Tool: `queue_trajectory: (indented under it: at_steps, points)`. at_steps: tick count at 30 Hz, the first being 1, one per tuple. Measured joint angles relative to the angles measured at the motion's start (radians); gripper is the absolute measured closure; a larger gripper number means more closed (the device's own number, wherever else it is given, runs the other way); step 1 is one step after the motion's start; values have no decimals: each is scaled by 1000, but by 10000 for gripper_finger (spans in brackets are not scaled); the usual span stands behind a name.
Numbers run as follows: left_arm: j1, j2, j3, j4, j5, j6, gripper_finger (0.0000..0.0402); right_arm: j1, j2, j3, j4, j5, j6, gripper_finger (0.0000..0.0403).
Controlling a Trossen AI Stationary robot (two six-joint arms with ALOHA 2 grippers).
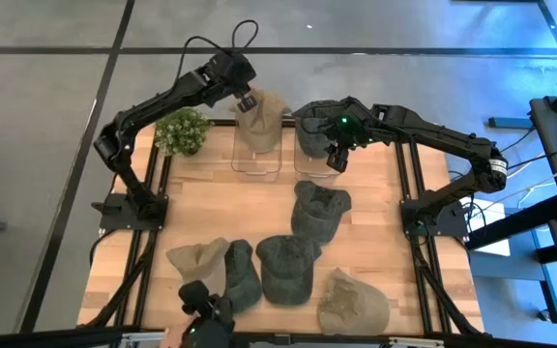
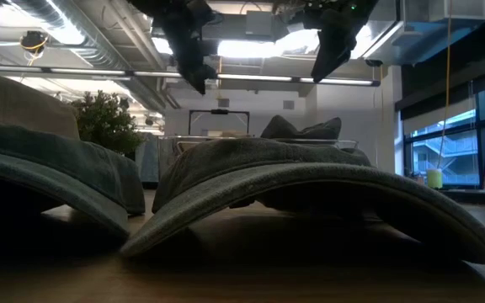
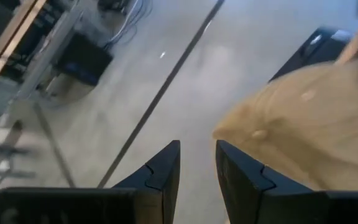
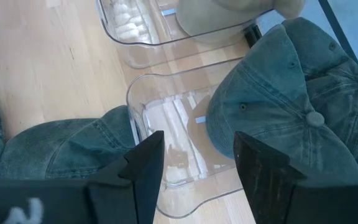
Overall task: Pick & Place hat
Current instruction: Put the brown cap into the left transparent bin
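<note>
While my left gripper is hanging over the far rim of the left clear plastic bin, its fingers are standing slightly parted with nothing between them, and the tan fabric cap is lying half in that bin, draped over its far edge. Just beside that bin, I am holding my right gripper above the right clear plastic bin, its fingers spread and empty too, with a dark green denim cap slumped over that bin's far side. I am judging two hats as placed, or nearly so. Nearer the front of the wooden table than the bins, five more caps are waiting: one dark green cap closest to the bins, then a tan one, two green ones and another tan one.
</note>
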Motion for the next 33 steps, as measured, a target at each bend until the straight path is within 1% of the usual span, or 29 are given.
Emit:
queue_trajectory:
  at_steps: [2, 4, 8, 12, 15, 17, 20, 23, 26, 29, 33]
  points:
    - [-19, -27, 0, 16, 45, -26, 302, 0, 0, 0, 2, 0, -1, 210]
    - [-39, -64, 0, 14, 117, -51, 302, 0, 1, 0, 13, 0, -1, 210]
    - [-91, -149, 0, -2, 303, -104, 302, 0, 1, 0, 33, 0, -1, 210]
    - [-167, -228, 1, -72, 484, -153, 302, 0, 1, 0, 52, 0, 11, 210]
    - [-243, -270, 1, -164, 570, -190, 302, 0, 2, 0, 57, 0, 22, 210]
    - [-297, -289, 1, -242, 587, -207, 302, 0, 2, 0, 65, 0, 19, 210]
    - [-376, -301, 1, -374, 568, -231, 302, 0, 2, 0, 83, 0, -1, 210]
    - [-438, -302, 1, -500, 528, -314, 302, 0, 2, 0, 94, 0, -3, 210]
    - [-483, -302, 1, -593, 525, -397, 302, 0, 2, 0, 96, 0, -3, 210]
    - [-524, -303, 1, -625, 518, -452, 302, 0, 2, 0, 96, 0, -3, 210]
    - [-577, -304, -33, -590, 474, -464, 302, 0, 2, 0, 95, 0, -3, 210]
